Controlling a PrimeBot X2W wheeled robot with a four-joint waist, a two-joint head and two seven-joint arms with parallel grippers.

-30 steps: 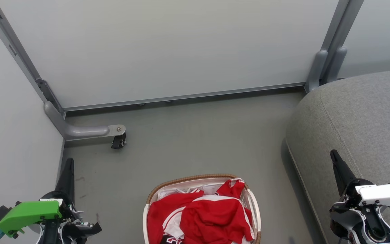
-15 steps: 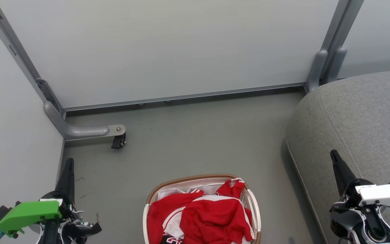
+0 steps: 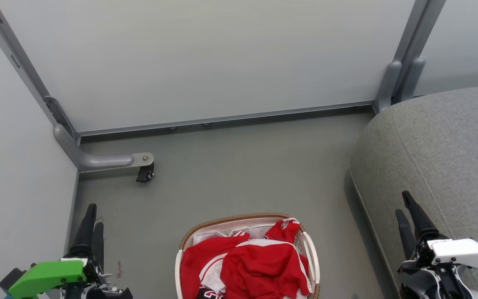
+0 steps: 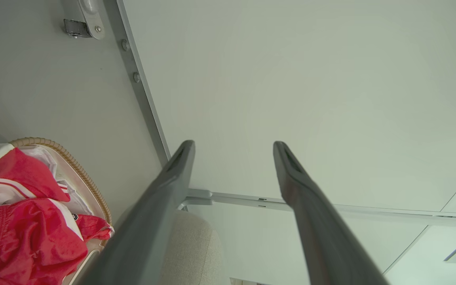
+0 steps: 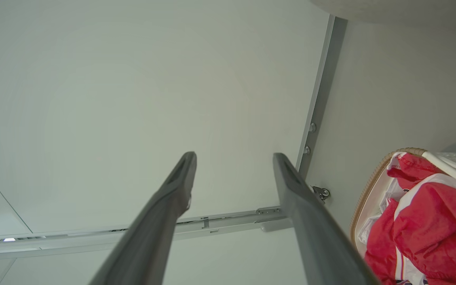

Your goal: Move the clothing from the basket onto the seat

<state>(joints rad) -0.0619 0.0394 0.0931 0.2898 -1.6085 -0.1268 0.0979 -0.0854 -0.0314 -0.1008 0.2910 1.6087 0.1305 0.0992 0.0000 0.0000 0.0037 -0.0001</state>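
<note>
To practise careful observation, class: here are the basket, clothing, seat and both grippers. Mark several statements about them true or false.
1. The clothing lies in the basket. True.
2. The left gripper is shut on a jersey. False: it is open and holds nothing.
3. The seat stands on the robot's right of the basket. True.
4. The right gripper reaches into the basket. False: it is open, near the seat's edge, apart from the basket.

Head looks down, wrists share basket (image 3: 239, 216)
</note>
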